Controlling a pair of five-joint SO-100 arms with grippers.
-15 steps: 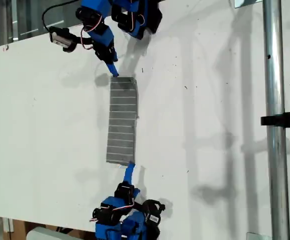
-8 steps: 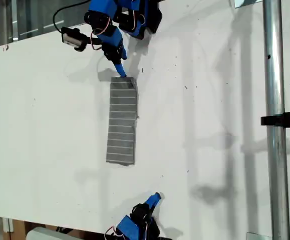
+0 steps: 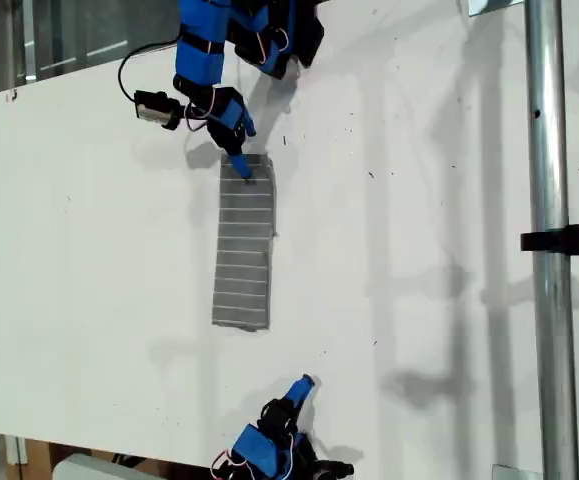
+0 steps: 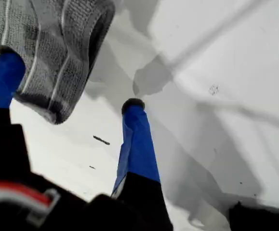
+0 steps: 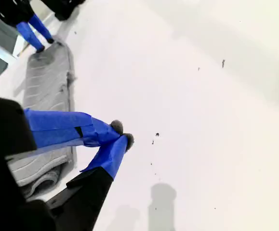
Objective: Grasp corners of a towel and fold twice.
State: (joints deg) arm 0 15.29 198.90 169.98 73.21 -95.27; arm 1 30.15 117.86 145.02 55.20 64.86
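The grey striped towel (image 3: 244,250) lies folded into a narrow strip on the white table (image 3: 419,200). My first gripper (image 3: 241,165) is open at the strip's end nearest the exterior view's top. In the first wrist view, one of its fingers (image 4: 4,72) rests against the towel (image 4: 57,43) near a folded corner (image 4: 52,113), and the other finger (image 4: 135,134) stands on bare table. My second gripper (image 3: 307,381) is shut on nothing, off the towel's other end toward the exterior view's bottom. The second wrist view shows its tips (image 5: 122,133) together over bare table, beside the towel (image 5: 47,82).
A metal pole (image 3: 549,240) with a black clamp (image 3: 569,240) runs down the exterior view's right side. The table's edge passes along the exterior view's bottom left, close to the second arm's base (image 3: 264,450).
My first gripper moved down from just past the towel's end onto it. My second gripper left the towel's other end, drawing back and toward the exterior view's right.
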